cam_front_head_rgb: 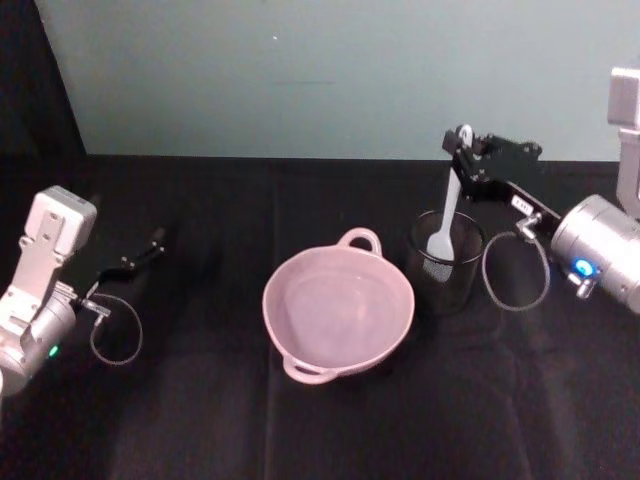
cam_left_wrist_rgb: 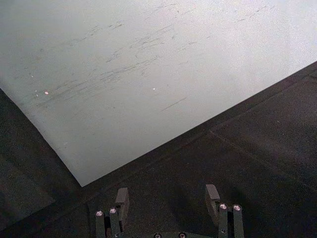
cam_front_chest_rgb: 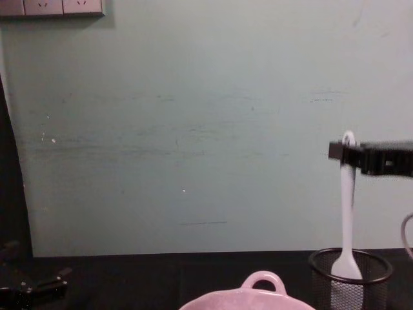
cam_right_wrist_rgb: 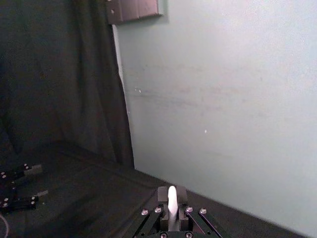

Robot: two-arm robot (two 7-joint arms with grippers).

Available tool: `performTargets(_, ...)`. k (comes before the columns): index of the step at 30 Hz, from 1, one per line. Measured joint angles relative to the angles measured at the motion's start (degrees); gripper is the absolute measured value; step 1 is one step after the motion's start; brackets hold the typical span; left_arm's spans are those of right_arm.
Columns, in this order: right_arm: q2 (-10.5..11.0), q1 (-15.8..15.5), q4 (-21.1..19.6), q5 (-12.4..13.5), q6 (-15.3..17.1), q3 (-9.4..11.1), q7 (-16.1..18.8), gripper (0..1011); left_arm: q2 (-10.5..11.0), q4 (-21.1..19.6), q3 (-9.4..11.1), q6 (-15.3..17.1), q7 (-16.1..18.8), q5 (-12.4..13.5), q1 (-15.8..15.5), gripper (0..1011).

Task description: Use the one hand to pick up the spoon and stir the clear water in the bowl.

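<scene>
While the spoon hangs in my grip, these are the readings that govern the transfer.

Working arm: I have the right gripper point(cam_front_head_rgb: 466, 150) clamped on the upper handle of the spoon point(cam_front_head_rgb: 444, 222), just below the hole at its end; the right wrist view shows the white handle pinched between the jaws.

Spoon axis: near vertical, scoop down. In the chest view the spoon point(cam_front_chest_rgb: 347, 213) stands upright with its scoop inside the rim of the black mesh cup point(cam_front_chest_rgb: 350, 276).

Bowl position: the pink bowl point(cam_front_head_rgb: 280, 330) sits on the black table point(cam_front_head_rgb: 200, 420) just beside the mesh cup point(cam_front_head_rgb: 470, 275), toward my left, with its loop handle facing the wall.

Key relation: I judge the spoon must go down further into the mesh cup, then be let go there.

Idle arm: the left gripper point(cam_front_head_rgb: 138, 258) rests parked at the far left, well apart from the bowl, its fingers point(cam_left_wrist_rgb: 213, 196) spread wide and empty.
</scene>
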Motion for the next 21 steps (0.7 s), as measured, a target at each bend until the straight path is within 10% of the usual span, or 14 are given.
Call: performTargets(21, -3.24, -1.42, 6.89, 10.98, 0.87, 2.96, -0.41, 108, 0.00, 0.00, 0.00, 0.00, 0.00, 0.00, 0.00, 1011)
